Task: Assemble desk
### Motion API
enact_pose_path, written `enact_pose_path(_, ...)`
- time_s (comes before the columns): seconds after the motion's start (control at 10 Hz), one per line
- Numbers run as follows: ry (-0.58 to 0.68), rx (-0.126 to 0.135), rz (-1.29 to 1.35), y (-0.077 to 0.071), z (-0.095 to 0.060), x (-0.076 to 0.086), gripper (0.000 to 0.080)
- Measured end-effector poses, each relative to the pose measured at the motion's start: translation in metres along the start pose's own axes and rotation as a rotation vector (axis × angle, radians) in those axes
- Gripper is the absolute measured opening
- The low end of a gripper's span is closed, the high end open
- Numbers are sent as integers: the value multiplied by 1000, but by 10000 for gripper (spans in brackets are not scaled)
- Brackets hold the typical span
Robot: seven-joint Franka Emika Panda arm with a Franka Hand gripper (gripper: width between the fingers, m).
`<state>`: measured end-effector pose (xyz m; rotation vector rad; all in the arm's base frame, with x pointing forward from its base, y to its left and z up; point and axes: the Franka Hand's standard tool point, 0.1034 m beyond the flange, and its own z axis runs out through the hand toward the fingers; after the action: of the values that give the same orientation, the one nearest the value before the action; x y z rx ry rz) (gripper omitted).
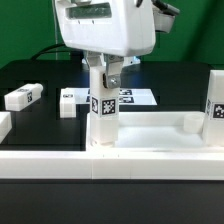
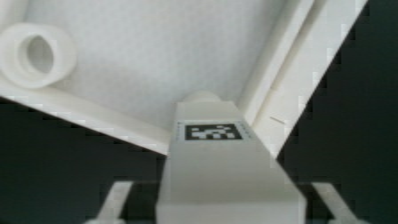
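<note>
My gripper [image 1: 103,82] hangs over the table's middle, shut on a white square leg [image 1: 103,112] that it holds upright. The leg's tag faces the camera. In the wrist view the leg [image 2: 221,165] runs between my gripper's [image 2: 224,208] two fingers [image 2: 121,200], and its far end lies inside the rim of the desk top [image 2: 160,70]. A round socket [image 2: 32,52] shows to one side, apart from the leg's end. The tray-like desk top [image 1: 150,132] lies flat, with another leg [image 1: 215,105] standing upright at the exterior view's right.
Two loose legs [image 1: 22,97] [image 1: 68,100] lie on the black table at the exterior view's left. The marker board [image 1: 138,97] lies behind the gripper. A long low white rail [image 1: 110,165] runs along the front.
</note>
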<state>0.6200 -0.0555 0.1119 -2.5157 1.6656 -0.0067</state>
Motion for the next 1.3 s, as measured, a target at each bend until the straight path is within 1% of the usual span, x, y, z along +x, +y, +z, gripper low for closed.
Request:
enact_pose_path(0.1, 0, 0, -58, 0, 0, 0, 291)
enact_pose_path(0.2, 0, 0, -91, 0, 0, 1, 472)
enact_pose_path(0.3, -2, -2, -139, 1, 0, 0, 588)
enact_pose_path(0.4, 1, -6, -246, 1, 0, 0, 588)
enact_pose_path(0.5, 0, -6, -346, 1, 0, 0, 637)
enact_pose_path(0.6, 0, -5, -448, 1, 0, 0, 646)
enact_pose_path(0.8, -1, -5, -568, 1, 0, 0, 646)
enact_pose_path(0.9, 7, -18, -663, 1, 0, 1, 648)
enact_pose_path(1.0, 20, -44, -798, 0, 0, 1, 648)
enact_pose_path(1.2, 20, -48, -959, -1, -1, 1, 648)
enact_pose_path(1.3, 19, -58, -1093, -1, -1, 2, 648)
